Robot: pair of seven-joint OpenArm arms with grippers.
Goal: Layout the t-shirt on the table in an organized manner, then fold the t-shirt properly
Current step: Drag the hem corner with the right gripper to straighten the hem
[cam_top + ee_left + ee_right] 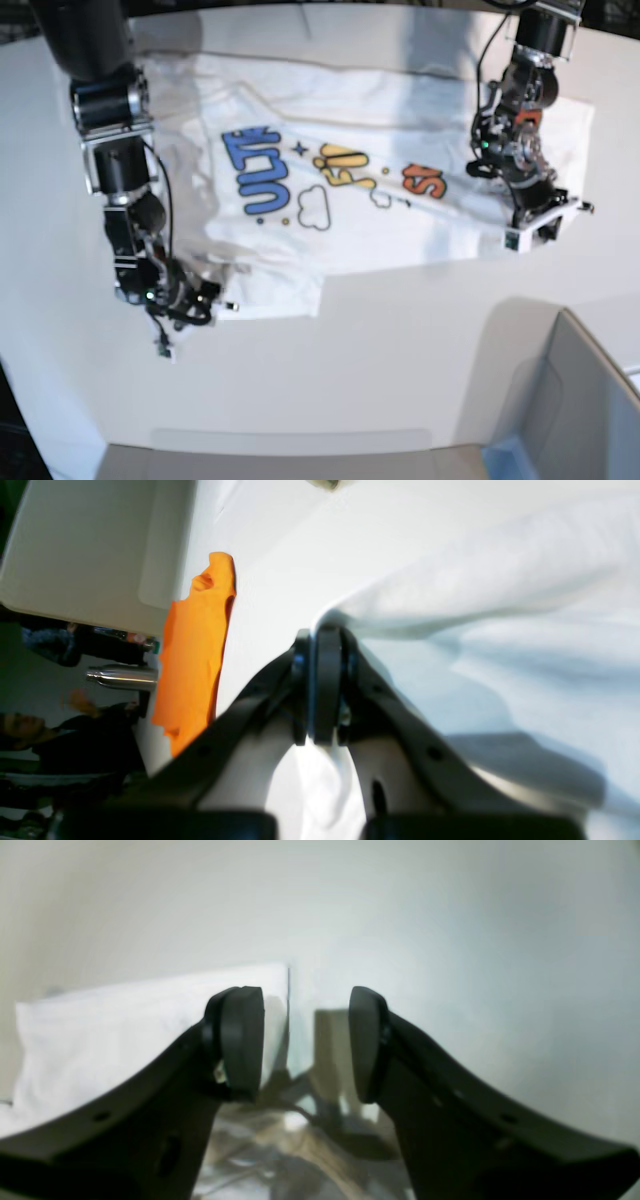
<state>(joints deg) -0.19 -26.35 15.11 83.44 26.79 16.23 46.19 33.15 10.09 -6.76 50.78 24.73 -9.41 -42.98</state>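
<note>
The white t-shirt lies spread print-up across the far half of the white table, with the blue, yellow and orange letters showing. My left gripper is at the shirt's right edge in the base view. Its wrist view shows the left gripper shut on a fold of the t-shirt. My right gripper sits at the shirt's near left corner. In its own view the right gripper stands open with nothing between the pads, and the t-shirt's edge lies just beyond the left pad.
A grey box stands at the table's near right corner, also seen as the grey box in the left wrist view. An orange cloth lies beside it. People are beyond the table edge.
</note>
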